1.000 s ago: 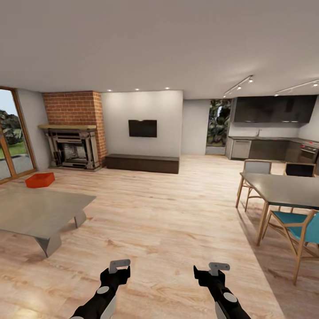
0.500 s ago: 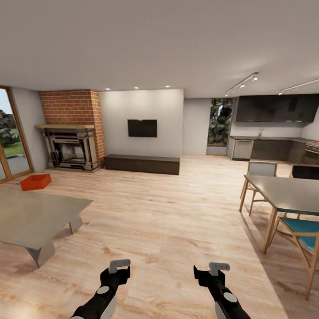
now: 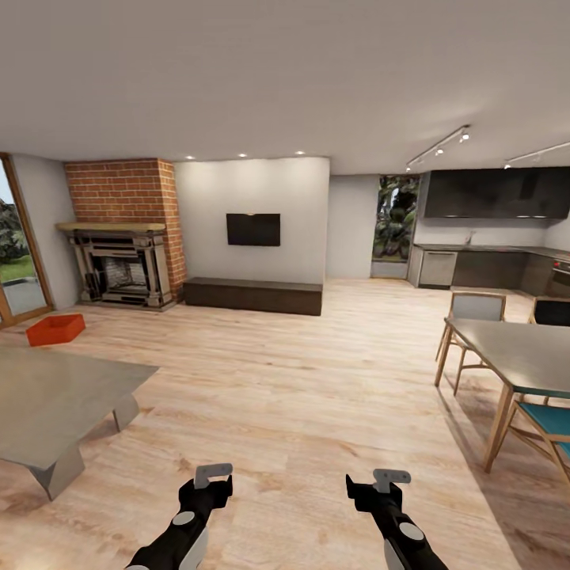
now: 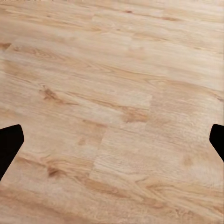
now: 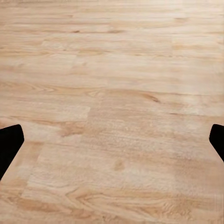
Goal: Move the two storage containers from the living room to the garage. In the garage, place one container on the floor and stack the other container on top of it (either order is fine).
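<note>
Over by the far left of the living room, I can see one storage container (image 3: 55, 329) sitting on the light wood plank floor (image 3: 301, 396), in front of the red brick fireplace (image 3: 120, 237) and near the wood-framed glass door (image 3: 20, 237) at the left edge of the head view. It is orange-red and open-topped; at this range I can't make out whether anything is inside it, and I see just the one.

Between me and that container stands a low grey coffee table (image 3: 47, 400), its near corner and angled legs jutting toward the middle of the room. On the far wall hangs a dark television (image 3: 253, 229) above a long dark low bench (image 3: 253, 294). To my right is a dining table (image 3: 518, 356) with wooden chairs (image 3: 471, 313) around it, one with a teal seat (image 3: 550, 419) at the table's near corner. Behind that is a dark kitchen counter (image 3: 491, 265).

My left gripper (image 3: 212, 477) and right gripper (image 3: 388, 480) hang low in front of me over bare planks, well apart from each other. In each wrist view the dark fingertips (image 4: 9, 144) (image 5: 9, 142) sit at opposite edges with floor between them, so both jaws are spread wide and hold nothing.
</note>
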You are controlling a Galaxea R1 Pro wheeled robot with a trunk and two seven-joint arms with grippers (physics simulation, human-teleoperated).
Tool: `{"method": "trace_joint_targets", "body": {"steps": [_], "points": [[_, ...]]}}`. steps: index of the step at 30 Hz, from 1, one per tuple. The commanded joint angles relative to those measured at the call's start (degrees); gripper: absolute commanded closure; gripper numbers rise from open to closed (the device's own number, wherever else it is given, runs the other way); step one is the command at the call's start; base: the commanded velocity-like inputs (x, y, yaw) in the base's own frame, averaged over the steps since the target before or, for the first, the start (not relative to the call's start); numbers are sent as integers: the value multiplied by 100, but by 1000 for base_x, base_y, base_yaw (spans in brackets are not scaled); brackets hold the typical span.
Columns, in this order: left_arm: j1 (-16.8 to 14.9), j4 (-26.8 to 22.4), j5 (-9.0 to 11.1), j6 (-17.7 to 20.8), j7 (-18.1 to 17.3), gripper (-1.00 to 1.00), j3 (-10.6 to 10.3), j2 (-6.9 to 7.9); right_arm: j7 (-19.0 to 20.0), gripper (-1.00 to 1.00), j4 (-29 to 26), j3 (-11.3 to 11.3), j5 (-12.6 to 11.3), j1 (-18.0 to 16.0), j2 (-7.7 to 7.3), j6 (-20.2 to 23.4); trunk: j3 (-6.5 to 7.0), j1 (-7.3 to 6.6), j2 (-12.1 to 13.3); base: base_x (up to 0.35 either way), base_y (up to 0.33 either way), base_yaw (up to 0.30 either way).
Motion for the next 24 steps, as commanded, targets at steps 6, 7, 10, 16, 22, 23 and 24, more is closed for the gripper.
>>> {"method": "trace_joint_targets", "body": {"steps": [6, 7, 10, 16, 22, 23, 24], "points": [[-3, 10, -17, -21, 5, -100, 29, -6, -23, -100, 4, 26, -60, -2, -4, -25, -2, 5, -3, 331, 0, 0], [-3, 9, -16, -21, 5, -100, 29, -6, -23, -100, 5, 26, -60, -2, -4, -25, -2, 5, -3, 331, 0, 0], [-3, 8, -15, -21, 5, -100, 29, -6, -23, -100, 4, 26, -60, -2, -4, -25, -2, 5, -3, 331, 0, 0], [-3, 9, -14, -21, 5, -100, 29, -6, -23, -100, 4, 26, -60, -2, -4, -25, -2, 5, -3, 331, 0, 0], [-3, 10, -14, -21, 5, -100, 29, -6, -23, -100, 4, 26, -60, -2, -4, -25, -2, 5, -3, 331, 0, 0], [-3, 11, -14, -21, 5, -100, 29, -6, -23, -100, 4, 26, -60, -2, -4, -25, -2, 5, -3, 331, 0, 0], [-3, 12, -14, -21, 5, -100, 29, -6, -23, -100, 4, 26, -60, -2, -4, -25, -2, 5, -3, 331, 0, 0]]}}
